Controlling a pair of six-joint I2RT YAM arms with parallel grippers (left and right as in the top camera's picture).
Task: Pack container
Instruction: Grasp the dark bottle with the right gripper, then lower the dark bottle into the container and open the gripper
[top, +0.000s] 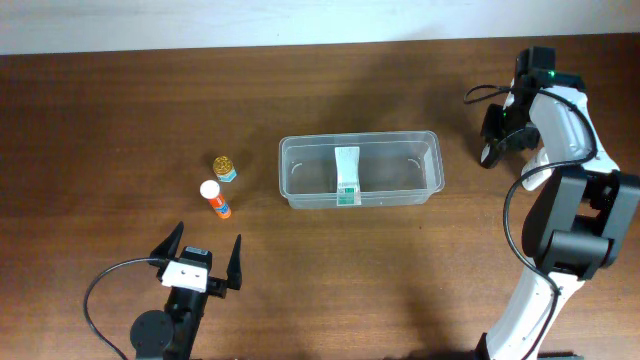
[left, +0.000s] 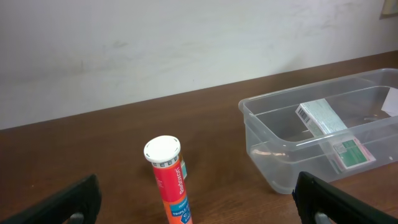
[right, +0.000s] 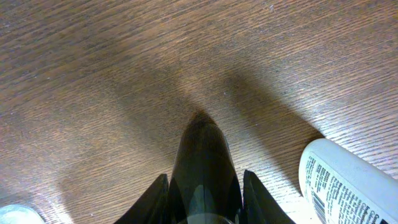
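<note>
The clear container sits mid-table; it also shows in the left wrist view. A white and green box lies inside it. An orange tube with a white cap lies left of the container, and a small yellow jar stands beside it. My left gripper is open and empty, just in front of the tube. My right gripper is right of the container, shut on a dark glossy bottle, low over the table.
A white bottle with a barcode label stands on the table just right of my right gripper. The right arm's cable loops over the table's right side. A pale wall stands behind the table's far edge.
</note>
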